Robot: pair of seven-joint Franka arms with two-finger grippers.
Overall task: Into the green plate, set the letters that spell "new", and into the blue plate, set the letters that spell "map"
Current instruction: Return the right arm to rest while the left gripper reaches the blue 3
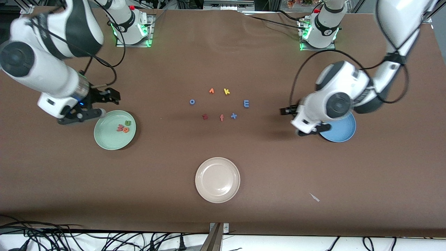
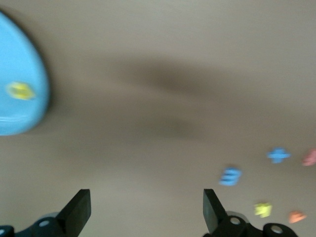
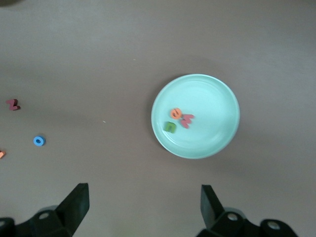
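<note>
1. Left wrist view shows the left gripper (image 2: pixel 144 210) with its fingers spread wide and nothing between them, over bare brown table (image 1: pixel 264 167) beside the blue plate (image 2: pixel 19 74).
2. A yellow letter (image 2: pixel 19 91) lies in that blue plate; I cannot make out any other letter there.
3. From the front, the left arm's hand covers part of the blue plate at its own end of the table.
4. The right gripper (image 3: pixel 143 207) hangs with fingers wide apart and empty, near the green plate (image 1: pixel 104 137).
5. In the green plate, clustered together, sit the orange "e" (image 3: pixel 175 113), green "n" (image 3: pixel 170 127) and pinkish-red "w" (image 3: pixel 187 120).
6. At mid-table the lilac-blue "m" (image 1: pixel 246 103) lies loose, near the yellow "k" (image 1: pixel 227 91) and blue "x" (image 1: pixel 233 116).
7. A cream-white plate (image 1: pixel 202 188) sits nearest the front camera.
</note>
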